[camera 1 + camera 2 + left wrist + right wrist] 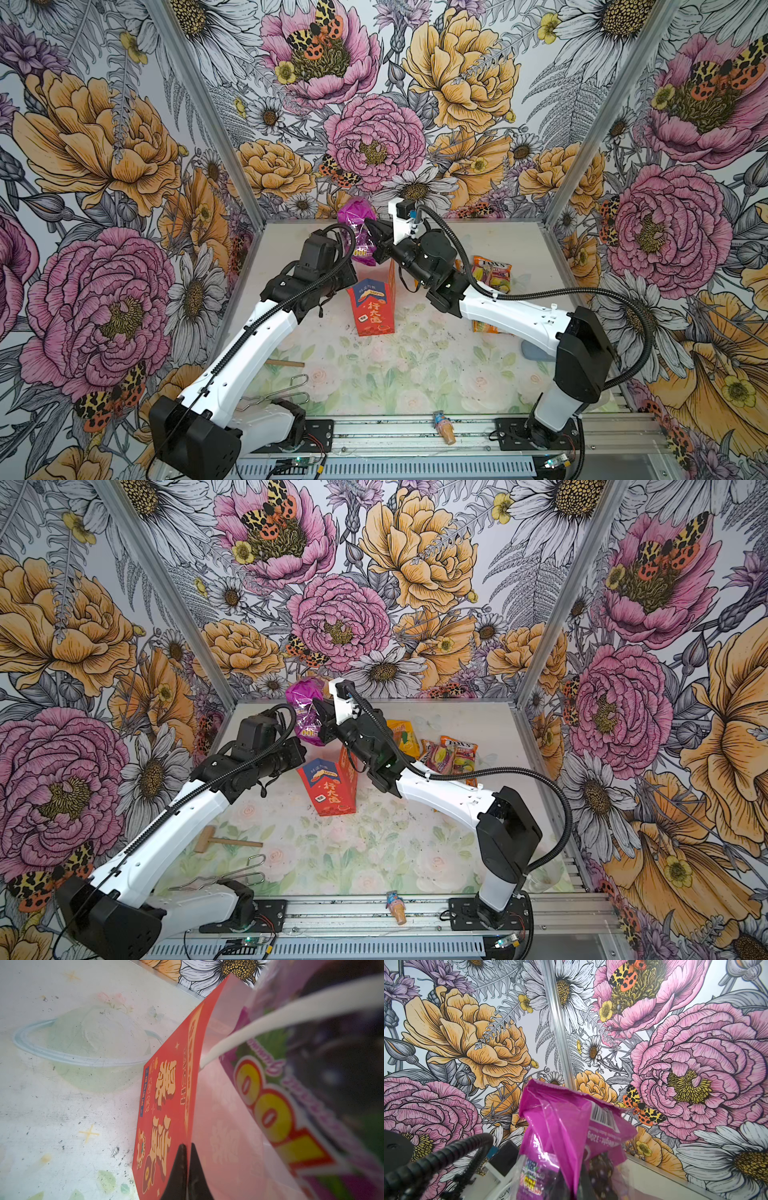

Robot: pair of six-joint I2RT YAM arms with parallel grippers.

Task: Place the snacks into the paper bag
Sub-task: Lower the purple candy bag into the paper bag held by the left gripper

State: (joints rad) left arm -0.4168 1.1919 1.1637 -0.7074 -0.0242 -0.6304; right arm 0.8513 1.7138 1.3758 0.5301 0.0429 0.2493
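**A:** Top views: where do your grippers stand?

**B:** In both top views your right gripper [375,240] is clamped on the purple packet [355,226], held in the air at the mouth of the upright paper bag [372,307]. The FOX'S packet [457,752] lies on the table [374,854], to the right of the bag.

**A:** Left wrist view?

**B:** Your left gripper [188,1146] is pinched together on the bag's red wall. The purple packet hangs at the opening, beside a white handle [270,1020].

**A:** Right wrist view?

**B:** The packet's crumpled top shows; the dark jaw tips are pinching a fold of it.
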